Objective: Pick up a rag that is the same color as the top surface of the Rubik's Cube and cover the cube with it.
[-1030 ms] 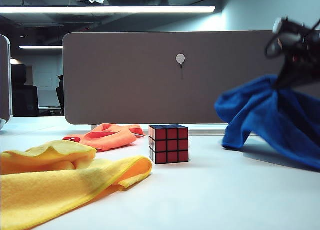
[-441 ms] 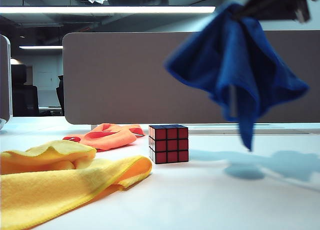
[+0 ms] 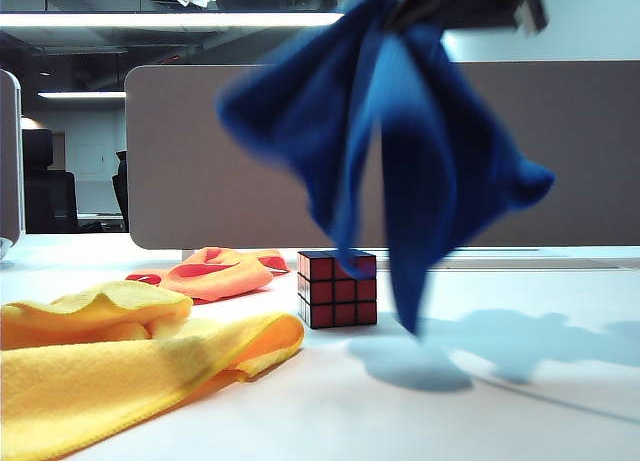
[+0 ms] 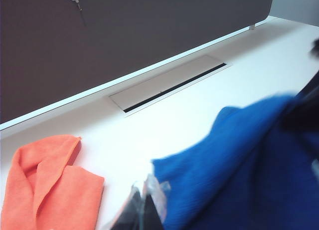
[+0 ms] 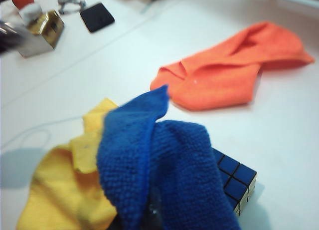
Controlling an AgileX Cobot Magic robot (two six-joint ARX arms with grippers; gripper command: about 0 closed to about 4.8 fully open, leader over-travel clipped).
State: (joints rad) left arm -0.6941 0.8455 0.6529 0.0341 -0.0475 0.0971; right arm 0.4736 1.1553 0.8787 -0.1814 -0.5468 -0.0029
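My right gripper (image 3: pixel 470 1), fingers clamped on the deep blue microfibre rag (image 3: pixel 385 151), dangles it over the red-sided, blue-topped Rubik's Cube (image 3: pixel 338 288) on the white counter (image 3: pixel 480 411) — left gripper's (image 4: pixel 147 210) fingers shut, empty.

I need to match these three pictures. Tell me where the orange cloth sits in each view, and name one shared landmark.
Exterior view: orange cloth lies on the table, left of the Rubik's Cube, behind the yellow cloth.
Left wrist view: orange cloth at the lower left corner.
Right wrist view: orange cloth at the upper right.
Shared landmark: the hanging blue rag.
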